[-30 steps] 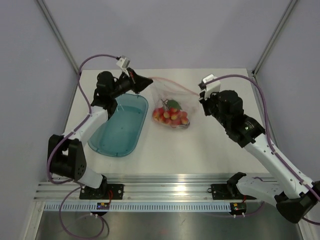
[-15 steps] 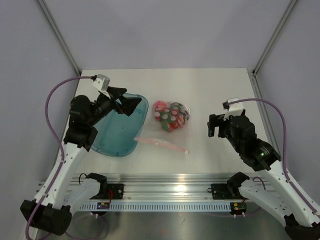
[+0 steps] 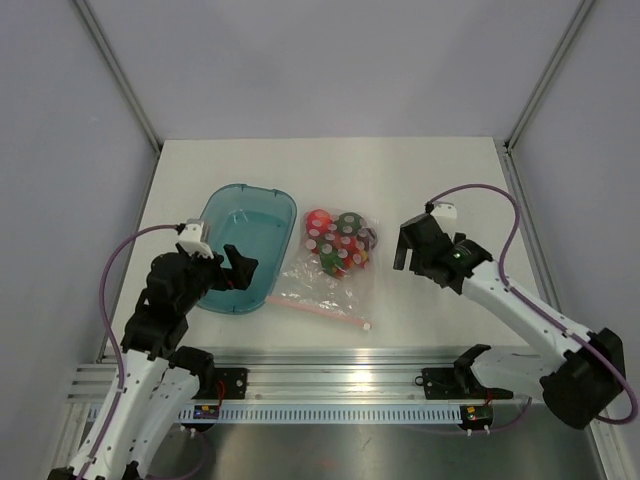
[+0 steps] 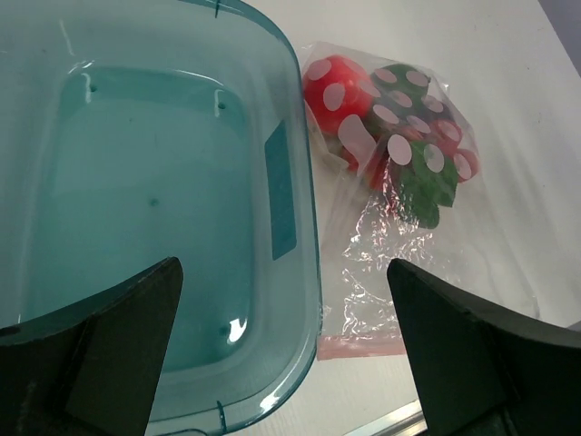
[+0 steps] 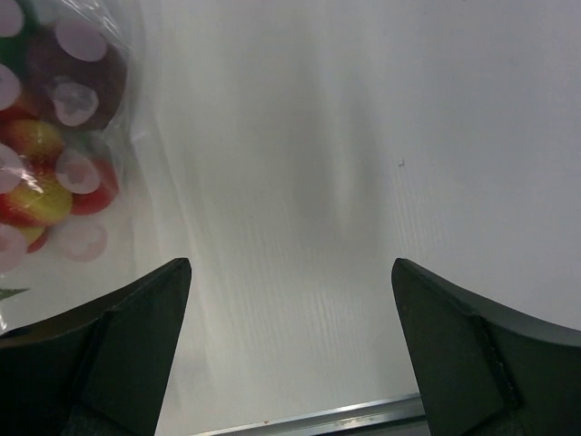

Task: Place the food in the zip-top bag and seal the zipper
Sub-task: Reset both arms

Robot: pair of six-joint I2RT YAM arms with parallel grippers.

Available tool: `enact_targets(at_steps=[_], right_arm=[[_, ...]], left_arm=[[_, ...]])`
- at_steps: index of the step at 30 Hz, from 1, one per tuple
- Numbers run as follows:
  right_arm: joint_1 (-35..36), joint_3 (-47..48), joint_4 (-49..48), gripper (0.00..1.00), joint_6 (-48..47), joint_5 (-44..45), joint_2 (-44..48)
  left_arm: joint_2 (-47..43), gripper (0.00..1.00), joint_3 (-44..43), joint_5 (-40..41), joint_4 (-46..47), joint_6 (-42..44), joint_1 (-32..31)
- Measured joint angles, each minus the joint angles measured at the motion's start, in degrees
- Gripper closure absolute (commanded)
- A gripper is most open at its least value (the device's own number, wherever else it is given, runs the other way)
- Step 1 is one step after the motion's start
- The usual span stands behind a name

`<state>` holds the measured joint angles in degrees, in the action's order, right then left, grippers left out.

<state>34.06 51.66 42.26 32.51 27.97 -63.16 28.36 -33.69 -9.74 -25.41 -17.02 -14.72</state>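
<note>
Just right of the teal tray (image 3: 262, 215), close against its long side, the zip-top bag (image 3: 330, 285) lies flat on the white table (image 3: 440, 180). The food (image 3: 338, 238) is inside it, bunched in the half of the bag beside the tray's far end: red, green and a few yellow-orange pieces behind spotted, crinkled plastic. The zipper (image 3: 318, 309) runs as a pink strip along the bag's mouth, level with the tray's near end and slanting away from it to the right; whether it is pressed shut cannot be told. Nothing touches the bag.

Over the tray's near corner hovers the left gripper (image 3: 243, 275), jaws spread wide and holding nothing; its wrist view looks down on the tray's near right side and the bag beside it. Well to the right of the tray, beyond the bag, the right gripper (image 3: 412, 255) hangs above bare table, jaws likewise wide apart and empty, with the food just at the left edge of its wrist view.
</note>
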Motion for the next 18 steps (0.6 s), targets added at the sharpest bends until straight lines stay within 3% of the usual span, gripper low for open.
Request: enact_targets(at_steps=[7, 18], right_arm=[[0.00, 1.57, 3.50, 0.00, 6.54, 0.68, -9.86], [0.00, -1.27, -0.94, 0.01, 6.10, 1.57, -2.71]], left_arm=[[-4.42, 0.01, -1.51, 4.92, -5.20, -0.17, 0.00], [-7.26, 0.01, -1.77, 10.91, -6.43, 0.31, 0.00]])
